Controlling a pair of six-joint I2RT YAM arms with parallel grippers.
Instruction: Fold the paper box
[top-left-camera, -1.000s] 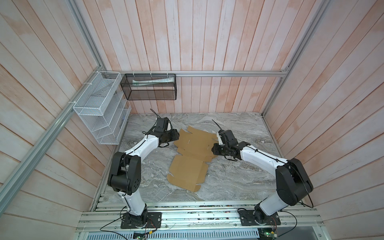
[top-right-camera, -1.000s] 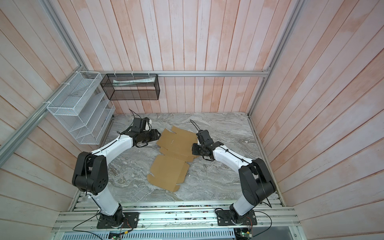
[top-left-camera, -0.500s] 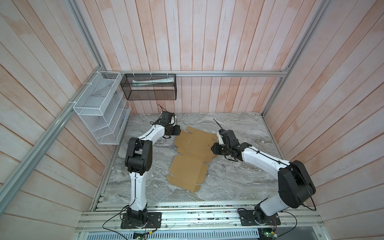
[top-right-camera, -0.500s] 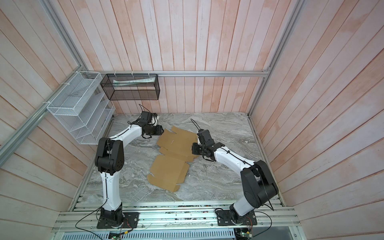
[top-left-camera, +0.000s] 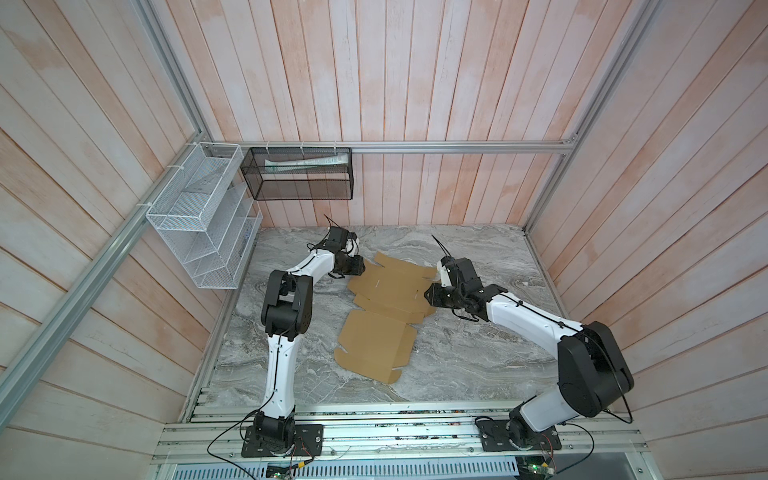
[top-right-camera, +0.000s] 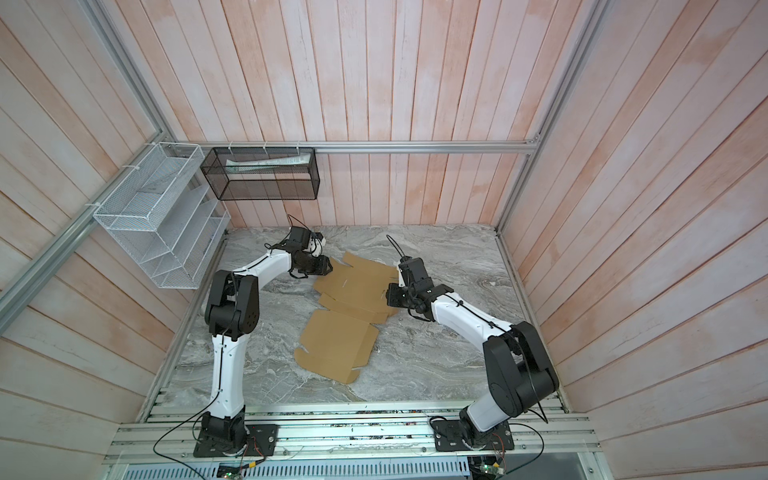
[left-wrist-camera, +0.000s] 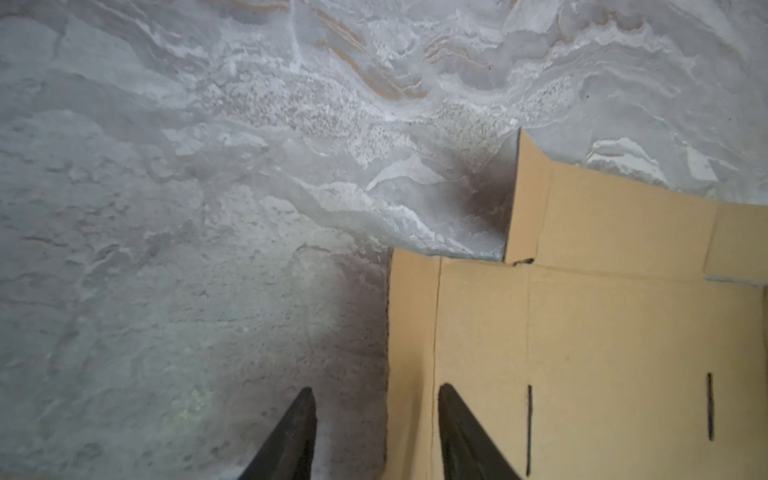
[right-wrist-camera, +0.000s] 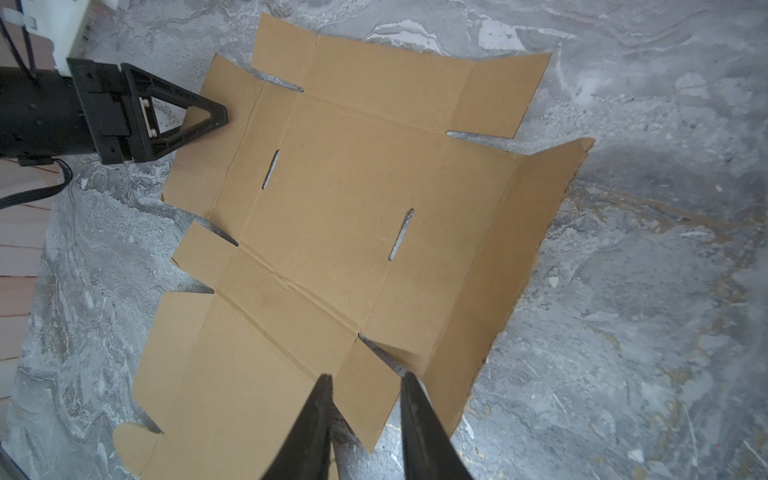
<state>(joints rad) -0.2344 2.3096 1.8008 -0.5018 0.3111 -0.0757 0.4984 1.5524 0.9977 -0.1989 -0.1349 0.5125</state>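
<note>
The paper box (top-left-camera: 386, 291) (top-right-camera: 349, 291) is a flat brown cardboard sheet with flaps and slots, lying on the marble table in both top views. My left gripper (top-left-camera: 360, 266) (top-right-camera: 328, 266) is at its far left edge. In the left wrist view the left gripper (left-wrist-camera: 374, 388) is open and straddles the edge of the box (left-wrist-camera: 602, 332), one finger over cardboard and one over stone. My right gripper (top-left-camera: 428, 293) (right-wrist-camera: 368, 376) is open at the right edge of the box (right-wrist-camera: 353, 208), with a small corner flap (right-wrist-camera: 365, 399) showing between its fingers. The right side flap (right-wrist-camera: 519, 249) stands tilted up.
The grey marble table (top-left-camera: 478, 353) is walled in by wooden panels. A white wire rack (top-left-camera: 199, 220) hangs on the left wall. A black mesh basket (top-left-camera: 299, 174) hangs on the back wall. An aluminium rail (top-left-camera: 374, 432) carrying both arm bases runs along the front.
My left arm has come down and reached farther back, bringing its gripper to the sheet's far left edge with the jaws a little narrower. The right arm has hardly moved.
</note>
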